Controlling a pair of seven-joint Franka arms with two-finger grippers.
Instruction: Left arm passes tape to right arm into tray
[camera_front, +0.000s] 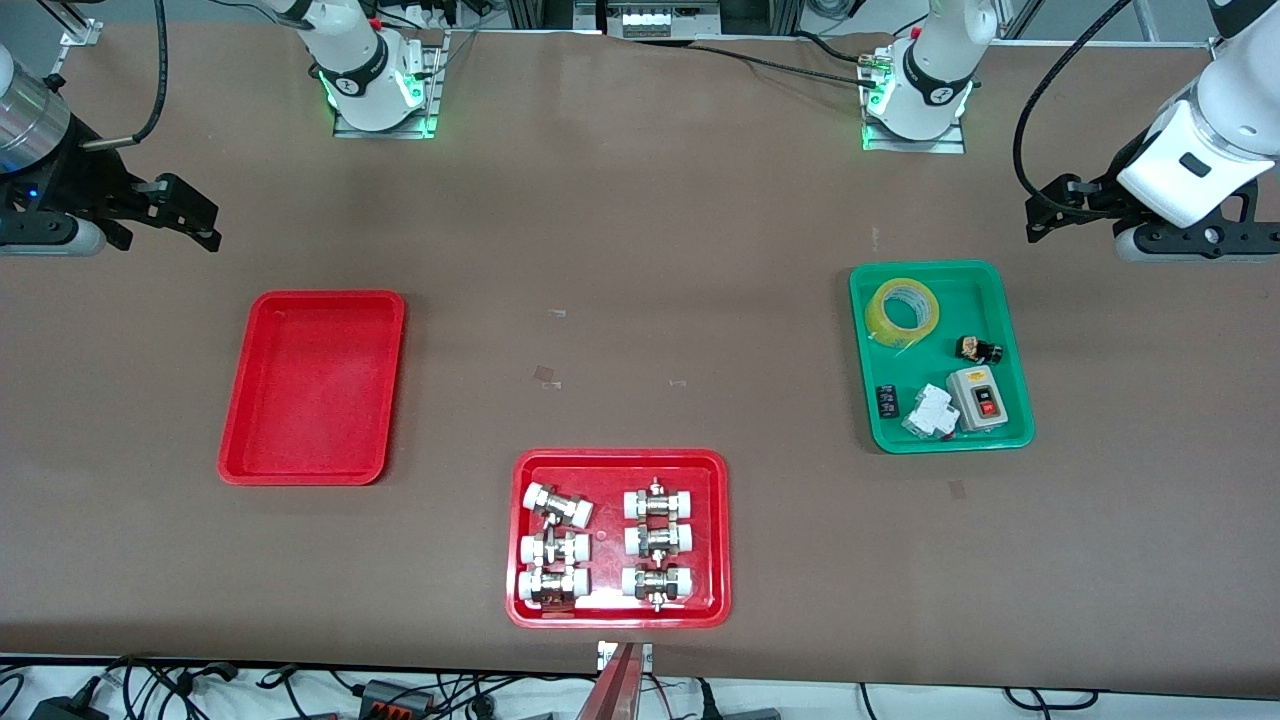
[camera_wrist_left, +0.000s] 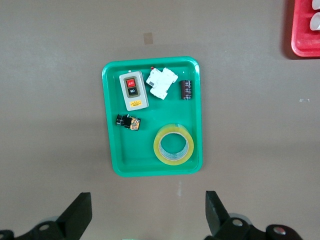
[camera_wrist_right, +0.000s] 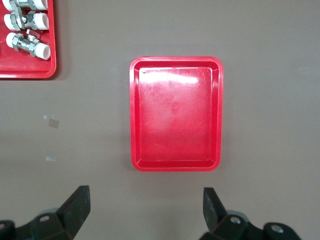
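Observation:
The yellow tape (camera_front: 902, 312) lies flat in a green tray (camera_front: 1010, 330) toward the left arm's end of the table. It also shows in the left wrist view (camera_wrist_left: 173, 144). My left gripper (camera_front: 1042, 212) is open and empty, up in the air beside that tray, over bare table (camera_wrist_left: 148, 210). The plain red tray (camera_front: 310, 380) lies empty toward the right arm's end and fills the middle of the right wrist view (camera_wrist_right: 175, 120). My right gripper (camera_front: 203, 225) is open and empty, in the air over bare table beside the red tray (camera_wrist_right: 146, 207).
A red tray of white-capped metal fittings (camera_front: 618, 460) sits at the middle of the table, nearest the front camera. The green tray also holds a grey switch box (camera_front: 980, 398), a white breaker (camera_front: 930, 412) and small black parts (camera_front: 977, 349).

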